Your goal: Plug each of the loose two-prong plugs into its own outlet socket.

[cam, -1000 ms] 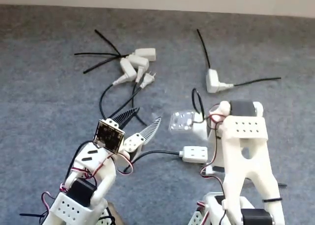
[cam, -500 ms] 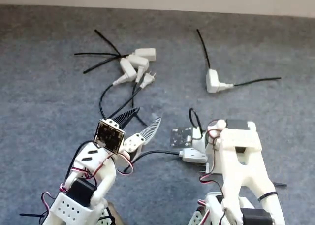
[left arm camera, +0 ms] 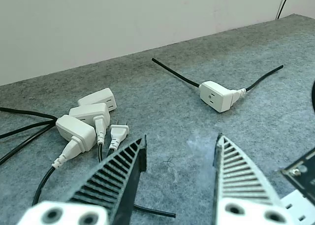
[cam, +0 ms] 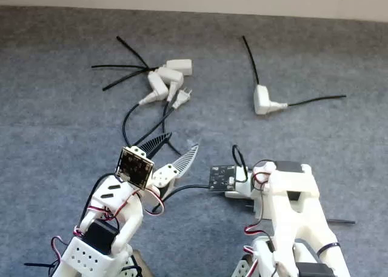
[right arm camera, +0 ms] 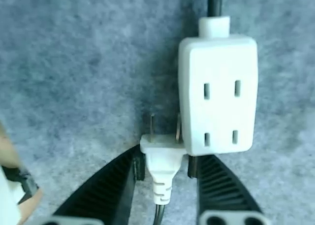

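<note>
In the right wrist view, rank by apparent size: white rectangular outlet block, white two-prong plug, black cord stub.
Largest to smallest:
1. white rectangular outlet block
2. white two-prong plug
3. black cord stub

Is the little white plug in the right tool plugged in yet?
Out. The small white two-prong plug shows both prongs bare beside the white socket block, whose slots are all empty.

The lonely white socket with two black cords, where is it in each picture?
High view: the lonely socket lies far back on the right.
Left wrist view: the socket lies past the open left gripper.
Right wrist view: a different, four-slot socket block lies here beside a plug.
Landmark: the bunch of white plugs, in high and left wrist views.
</note>
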`<move>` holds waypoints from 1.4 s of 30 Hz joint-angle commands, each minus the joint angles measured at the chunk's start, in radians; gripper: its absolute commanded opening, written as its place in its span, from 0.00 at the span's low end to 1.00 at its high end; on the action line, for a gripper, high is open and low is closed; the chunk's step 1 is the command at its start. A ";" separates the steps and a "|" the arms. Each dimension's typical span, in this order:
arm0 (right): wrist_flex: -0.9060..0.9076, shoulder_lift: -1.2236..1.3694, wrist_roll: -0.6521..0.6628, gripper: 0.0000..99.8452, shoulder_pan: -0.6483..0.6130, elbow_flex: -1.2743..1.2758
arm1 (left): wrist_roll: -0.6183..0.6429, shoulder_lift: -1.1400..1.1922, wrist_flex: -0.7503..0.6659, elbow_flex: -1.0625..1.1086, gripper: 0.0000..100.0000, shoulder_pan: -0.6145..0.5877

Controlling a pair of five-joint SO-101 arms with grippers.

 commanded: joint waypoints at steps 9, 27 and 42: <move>0.128 -0.002 0.006 0.05 0.008 -0.025 | 0.000 -0.001 0.000 0.016 0.23 -0.002; 0.438 -0.002 -0.333 0.05 -0.012 -0.745 | 0.003 -0.001 -0.005 0.016 0.23 -0.001; 0.662 -0.058 -0.879 0.05 -0.231 -1.198 | 0.003 -0.001 -0.002 0.016 0.23 0.065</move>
